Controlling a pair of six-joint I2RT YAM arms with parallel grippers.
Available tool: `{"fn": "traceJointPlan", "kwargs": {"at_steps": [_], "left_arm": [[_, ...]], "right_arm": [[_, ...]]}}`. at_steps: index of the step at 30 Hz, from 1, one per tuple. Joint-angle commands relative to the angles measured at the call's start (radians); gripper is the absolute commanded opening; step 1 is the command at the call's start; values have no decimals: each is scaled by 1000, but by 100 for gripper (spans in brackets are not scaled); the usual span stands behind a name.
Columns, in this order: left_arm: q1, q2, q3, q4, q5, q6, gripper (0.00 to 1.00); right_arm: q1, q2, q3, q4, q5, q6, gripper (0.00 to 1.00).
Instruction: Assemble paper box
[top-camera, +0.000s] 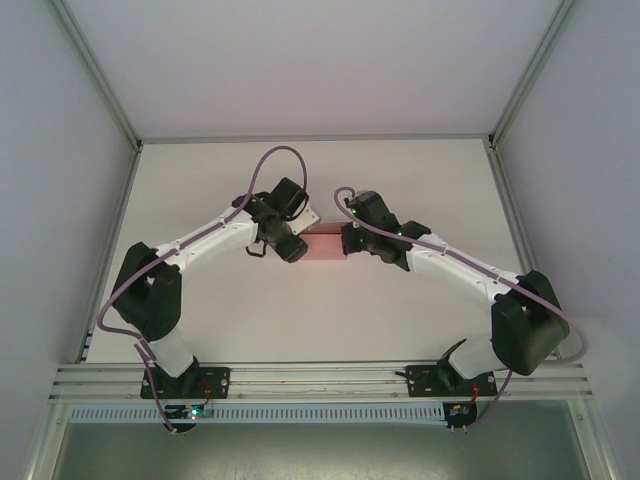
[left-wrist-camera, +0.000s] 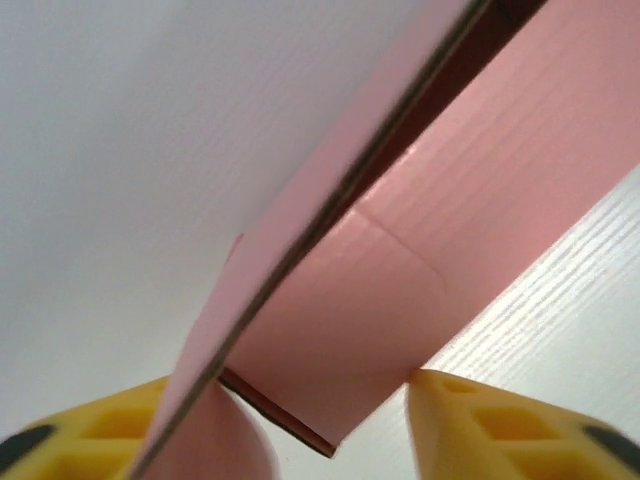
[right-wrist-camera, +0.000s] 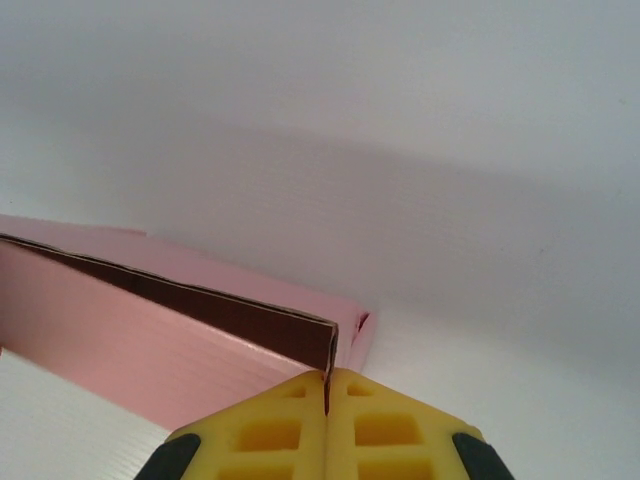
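The pink paper box (top-camera: 323, 245) lies at the middle of the white table (top-camera: 330, 310), partly folded, its long walls raised and the brown inside showing (right-wrist-camera: 230, 315). My left gripper (top-camera: 293, 247) is at the box's left end. In the left wrist view its yellow fingers stand apart, with the box's end (left-wrist-camera: 400, 280) between them. The right fingertip (left-wrist-camera: 440, 395) touches the box's corner, and a pink flap (left-wrist-camera: 300, 230) covers the left finger. My right gripper (top-camera: 352, 240) is at the box's right end, its yellow pads shut (right-wrist-camera: 327, 385) on the thin edge of a wall (right-wrist-camera: 150, 340).
White enclosure walls rise around the table on the left, right and far sides. An aluminium rail (top-camera: 320, 378) carrying both arm bases runs along the near edge. Bare table (top-camera: 300, 180) lies beyond the box and in front of it.
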Motion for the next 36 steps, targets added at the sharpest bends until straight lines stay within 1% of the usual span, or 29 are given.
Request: {"fn": "traceJointPlan", "kwargs": {"at_steps": [1, 2, 7, 8, 13, 15, 18, 20, 21, 22, 23, 24, 26, 27, 28, 30, 31, 32, 33, 35, 36], "left_arm": [[17, 62, 22, 47, 18, -7, 46], [17, 73, 29, 48, 17, -8, 44], [23, 126, 87, 13, -4, -56, 39], [25, 137, 96, 7, 9, -68, 38], [40, 178, 127, -5, 60, -90, 35], [52, 193, 144, -17, 74, -100, 31], [70, 211, 170, -40, 130, -94, 31], [70, 216, 166, -47, 152, -87, 37], [70, 216, 161, -52, 158, -84, 44], [70, 213, 151, -59, 178, -68, 58], [70, 206, 134, -53, 183, -65, 72], [70, 199, 119, -51, 187, -57, 78], [70, 176, 89, -51, 191, -52, 83], [70, 164, 76, -59, 199, -46, 85], [70, 152, 67, -63, 208, -46, 87], [70, 124, 52, -73, 217, -58, 88], [70, 109, 47, -76, 219, -68, 90], [70, 93, 41, -81, 212, -81, 100], [70, 71, 33, -85, 205, -90, 100], [70, 29, 14, -77, 196, -100, 100], [70, 8, 10, -77, 182, -113, 100]], "right_arm": [[2, 41, 27, -70, -147, 32, 0], [-7, 45, 40, -80, -173, 44, 0], [-52, 63, 98, -102, -304, 111, 0], [-56, 69, 107, -100, -321, 110, 0], [-84, 120, 116, -75, -330, 93, 0], [-98, 138, 116, -62, -322, 59, 0], [-113, 153, 116, -44, -255, -5, 0], [-113, 161, 117, -47, -205, -45, 0], [-113, 164, 110, -44, -201, -64, 0], [-113, 162, 97, -41, -201, -77, 0], [-110, 163, 82, -37, -203, -84, 5], [-107, 160, 64, -35, -206, -92, 7], [-103, 148, 29, -44, -211, -100, 13], [-102, 137, 10, -45, -211, -104, 19], [-101, 124, -6, -47, -215, -107, 27], [-100, 100, -24, -59, -229, -119, 26], [-101, 88, -18, -64, -247, -132, 30], [-101, 75, -30, -64, -250, -138, 38], [-106, 58, -27, -67, -263, -148, 41], [-107, 20, -15, -57, -290, -156, 43], [-114, -3, -5, -43, -309, -154, 48]]}}
